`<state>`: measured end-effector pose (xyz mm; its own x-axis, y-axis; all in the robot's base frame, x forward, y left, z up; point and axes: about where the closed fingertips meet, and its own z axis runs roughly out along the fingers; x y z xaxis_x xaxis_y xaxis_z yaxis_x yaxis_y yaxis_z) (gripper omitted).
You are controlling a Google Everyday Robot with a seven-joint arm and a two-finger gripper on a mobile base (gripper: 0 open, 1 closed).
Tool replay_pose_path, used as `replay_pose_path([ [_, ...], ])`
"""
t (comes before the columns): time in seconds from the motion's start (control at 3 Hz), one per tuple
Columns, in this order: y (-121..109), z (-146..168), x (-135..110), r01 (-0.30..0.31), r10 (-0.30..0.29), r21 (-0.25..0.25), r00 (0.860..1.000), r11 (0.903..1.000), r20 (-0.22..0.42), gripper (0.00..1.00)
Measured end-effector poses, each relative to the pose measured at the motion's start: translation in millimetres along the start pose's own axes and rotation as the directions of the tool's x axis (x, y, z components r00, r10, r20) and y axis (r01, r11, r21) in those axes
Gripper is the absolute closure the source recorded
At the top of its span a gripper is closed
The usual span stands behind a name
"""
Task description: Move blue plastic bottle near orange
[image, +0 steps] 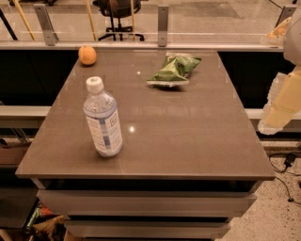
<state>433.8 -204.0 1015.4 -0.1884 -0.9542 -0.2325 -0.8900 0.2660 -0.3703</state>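
The blue plastic bottle stands upright on the front left part of the brown table; it is clear with a white cap and a pale blue-and-white label. The orange sits at the table's far left corner, well behind the bottle. My gripper hangs pale and blurred at the right edge of the view, beyond the table's right side, far from both and holding nothing that I can see.
A crumpled green snack bag lies at the back middle of the table. A glass railing with metal posts runs behind the table, with an office chair beyond it. Cables lie on the floor at right.
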Motion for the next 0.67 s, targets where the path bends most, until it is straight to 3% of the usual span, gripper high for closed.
replay_pose_path([
  [0.67, -0.4, -3.5, -1.7, -0.007, 0.007, 0.01, 1.0, 0.9999, 0.014, 0.0],
])
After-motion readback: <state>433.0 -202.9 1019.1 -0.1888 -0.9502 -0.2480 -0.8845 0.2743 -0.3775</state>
